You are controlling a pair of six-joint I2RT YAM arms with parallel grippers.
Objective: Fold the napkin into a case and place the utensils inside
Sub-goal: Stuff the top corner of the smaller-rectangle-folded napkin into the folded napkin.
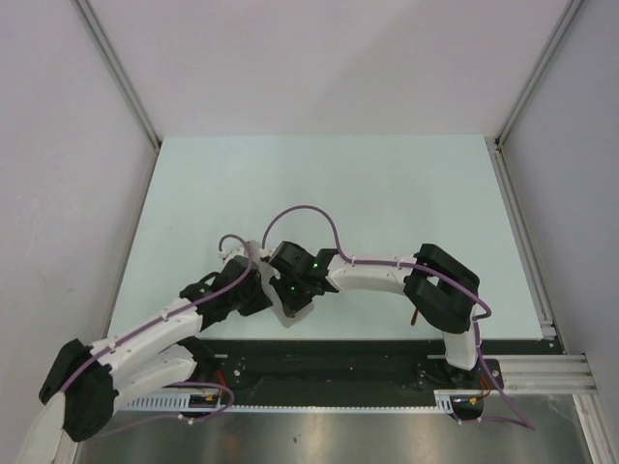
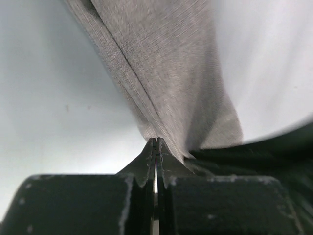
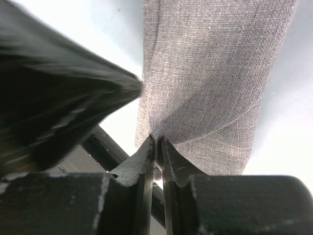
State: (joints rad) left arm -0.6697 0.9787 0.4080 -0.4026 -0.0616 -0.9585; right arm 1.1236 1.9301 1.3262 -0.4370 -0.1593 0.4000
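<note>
From above, the napkin (image 1: 290,314) shows as a small bunched strip hanging between the two wrists, which meet low over the near edge of the worktop (image 1: 338,193). The pale surface lies open behind and to both sides, which looks like ample room to carry the cloth out and spread it. The near edge and the dark base rail are the close limits.

At the left wrist, the left jaws are pressed together just by a creased fold of the napkin (image 2: 166,73). It is soft, woven and likely light, so it will sag rather than hold shape. Pinching edges or corners suits it best.

At the right wrist, the right jaws stand narrow, nipping the napkin (image 3: 210,73) at a folded edge. A dark blur crowds the left.
</note>
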